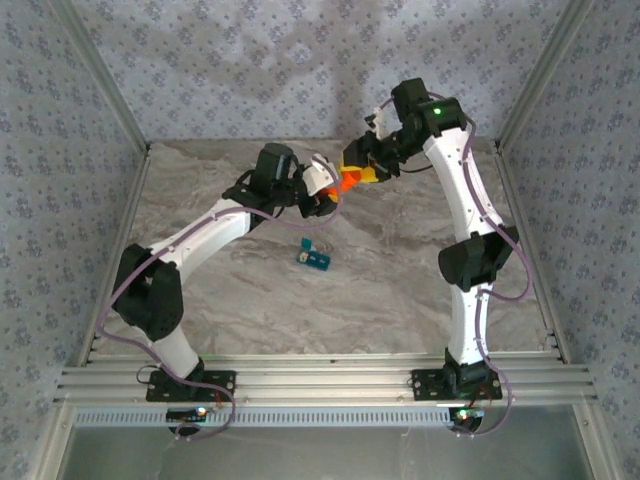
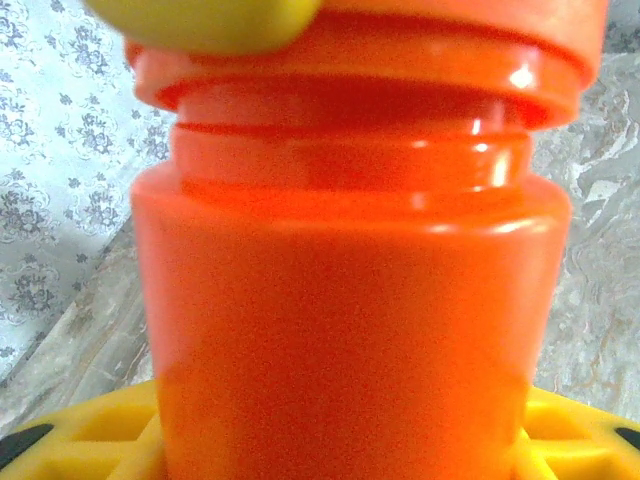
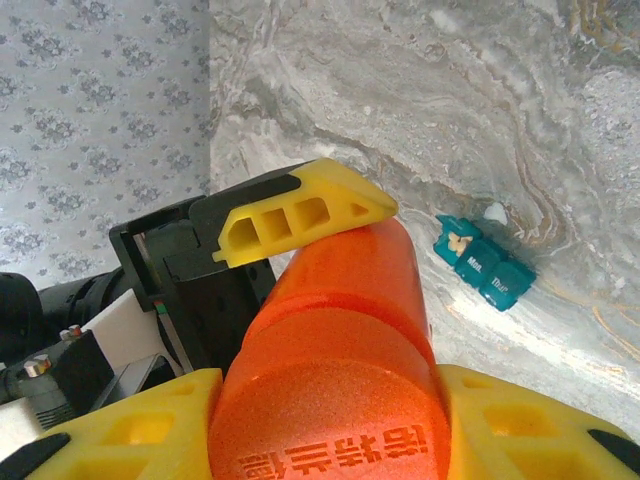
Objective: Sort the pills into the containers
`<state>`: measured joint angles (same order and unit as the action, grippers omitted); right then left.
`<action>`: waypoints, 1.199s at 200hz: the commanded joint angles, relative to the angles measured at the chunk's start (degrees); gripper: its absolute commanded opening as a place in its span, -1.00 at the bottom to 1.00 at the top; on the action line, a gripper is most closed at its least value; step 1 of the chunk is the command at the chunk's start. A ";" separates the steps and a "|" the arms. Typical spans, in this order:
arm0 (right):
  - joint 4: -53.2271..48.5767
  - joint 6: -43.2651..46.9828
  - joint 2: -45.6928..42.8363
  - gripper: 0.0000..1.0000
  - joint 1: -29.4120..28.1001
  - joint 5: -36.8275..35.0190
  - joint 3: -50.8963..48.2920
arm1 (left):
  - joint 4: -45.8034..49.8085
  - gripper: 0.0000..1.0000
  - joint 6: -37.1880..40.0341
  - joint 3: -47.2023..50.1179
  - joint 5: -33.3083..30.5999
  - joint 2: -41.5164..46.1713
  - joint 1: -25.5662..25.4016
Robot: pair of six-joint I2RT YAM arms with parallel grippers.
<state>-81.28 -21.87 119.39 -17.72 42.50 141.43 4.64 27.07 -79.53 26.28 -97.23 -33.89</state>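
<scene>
your teal plastic strip of joined square containers (image 1: 313,258) lies flat on the marbled grey bench (image 1: 240,300), near its middle and well apart from both arms. from the right wrist you see a pale shape in one end compartment, too small to tell what it is. beyond the strip, lifted off the bench, the orange cylindrical plastic pill bottle (image 1: 347,180) hangs between the two arms. your left end effector (image 1: 322,195) pinches the bottle's body between its yellow fingers (image 2: 90,430). your right end effector (image 3: 330,440) is clamped on the cap end, whose embossed top faces its camera.
</scene>
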 commanded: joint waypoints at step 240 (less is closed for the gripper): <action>0.58 -5.32 0.14 0.38 3.05 4.36 5.70 | -11.30 -1.00 -6.04 -1.96 1.05 -1.73 -1.64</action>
<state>-81.01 -26.41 119.92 -15.05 45.45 145.45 -3.25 22.33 -79.59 26.24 -98.70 -34.89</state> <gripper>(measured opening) 0.687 0.530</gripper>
